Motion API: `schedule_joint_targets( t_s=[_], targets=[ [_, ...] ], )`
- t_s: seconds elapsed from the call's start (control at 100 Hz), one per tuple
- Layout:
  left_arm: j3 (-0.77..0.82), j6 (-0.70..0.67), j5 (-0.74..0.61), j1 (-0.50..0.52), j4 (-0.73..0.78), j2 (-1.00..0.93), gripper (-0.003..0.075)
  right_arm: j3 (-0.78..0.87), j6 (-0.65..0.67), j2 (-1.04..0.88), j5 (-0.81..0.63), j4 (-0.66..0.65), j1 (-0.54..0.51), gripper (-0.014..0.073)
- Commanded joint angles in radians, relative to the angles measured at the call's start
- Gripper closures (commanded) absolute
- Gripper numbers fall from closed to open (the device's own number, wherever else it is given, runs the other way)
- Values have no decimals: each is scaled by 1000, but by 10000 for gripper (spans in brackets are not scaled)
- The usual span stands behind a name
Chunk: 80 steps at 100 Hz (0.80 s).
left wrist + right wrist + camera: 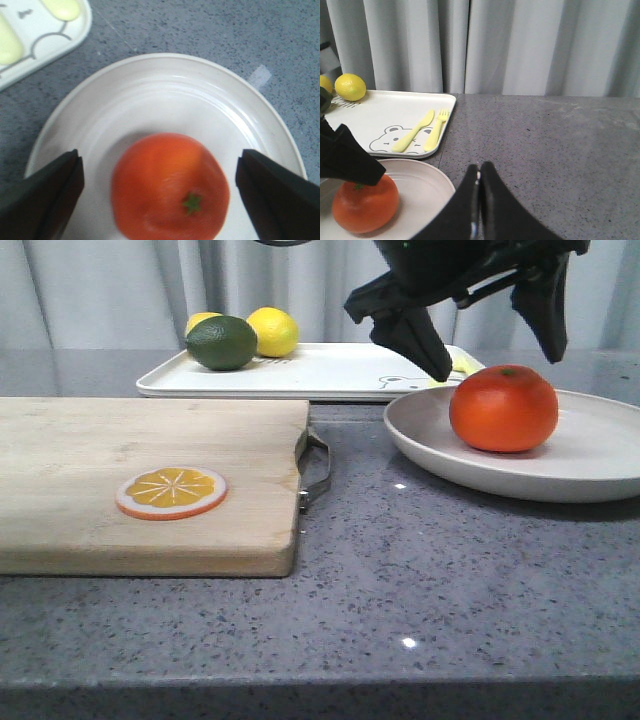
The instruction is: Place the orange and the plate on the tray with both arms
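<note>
Even soft light, blurred orange [170,187] close-up

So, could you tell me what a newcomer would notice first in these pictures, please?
First the orange, sitting on the plate at the table's right, with the left gripper hanging above it, jaws spread wide. Next the orange slice on the wooden cutting board at left, then the tray behind, carrying lemons and an avocado.

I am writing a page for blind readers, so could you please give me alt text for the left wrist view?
Seen from above, a whole orange with a small green stem sits on a round off-white plate, between the two open black jaws of the left gripper. The plate rests on a speckled grey counter, and a corner of the white tray shows beyond it.
</note>
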Motion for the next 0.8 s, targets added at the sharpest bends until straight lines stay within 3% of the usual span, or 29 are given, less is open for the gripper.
schedule_joint_targets(
  t_s=[0.0, 0.14, 0.43, 0.79],
  targets=[
    [-37, 3, -21, 8, 1, -102, 218, -37, -2, 14, -58, -3, -1, 650],
    [-37, 4, -1, 10, 19, -151, 293, -37, -2, 14, -54, -3, -1, 650],
    [-30, 7, 1, 10, 53, -237, 324, -37, -2, 14, -54, -3, -1, 650],
    [83, 21, -13, 10, 94, -368, 684, -37, -2, 14, -54, -3, -1, 650]
  ],
)
